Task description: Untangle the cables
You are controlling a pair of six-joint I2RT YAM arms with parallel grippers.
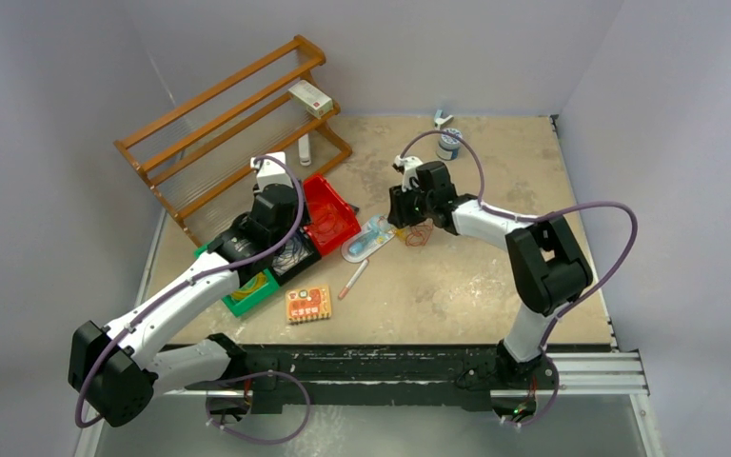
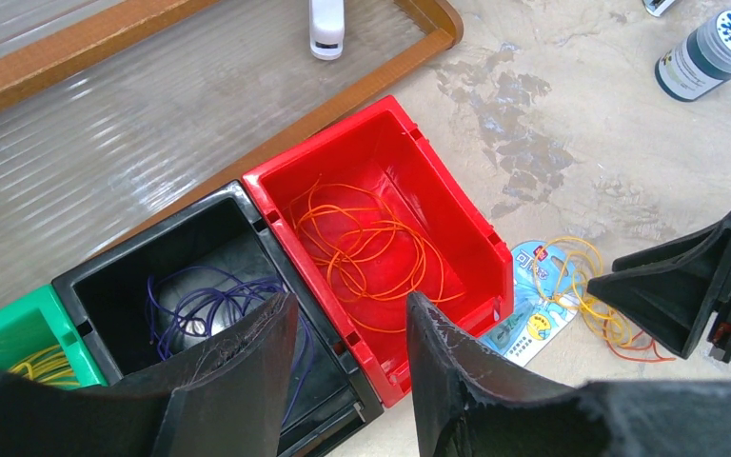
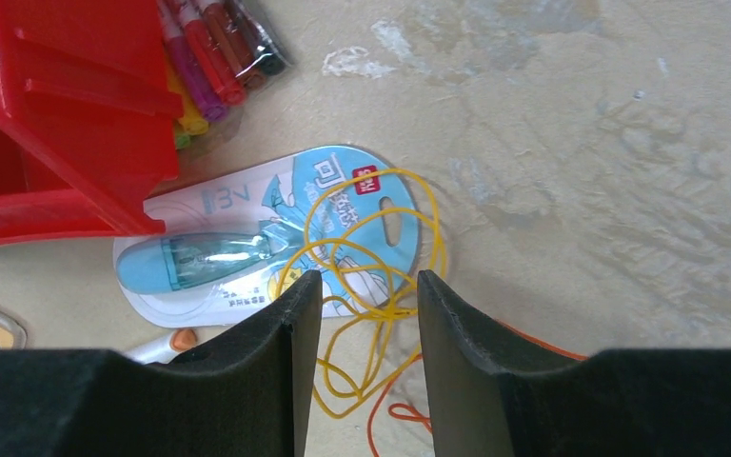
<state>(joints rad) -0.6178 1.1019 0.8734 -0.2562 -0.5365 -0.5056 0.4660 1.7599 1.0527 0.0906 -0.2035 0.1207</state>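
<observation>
Three grey walls (image 1: 390,48) close table (image 1: 495,276) at back and both sides. We see beige top, worn, with pale stains. Wooden rack (image 1: 219,124) stands at back left. Orange cable (image 2: 371,248) lies in red bin (image 2: 466,238), dark blue cable (image 2: 200,300) in black bin (image 2: 148,235), yellow strands (image 2: 38,362) in green bin (image 2: 9,328). Yellow cable (image 2: 590,286) lies on blister pack (image 3: 247,238) beside red bin. Left tool (image 2: 350,305) hangs over bins, jaws apart, empty. Right tool (image 3: 366,278) is above yellow cable, jaws apart, gripping nothing.
</observation>
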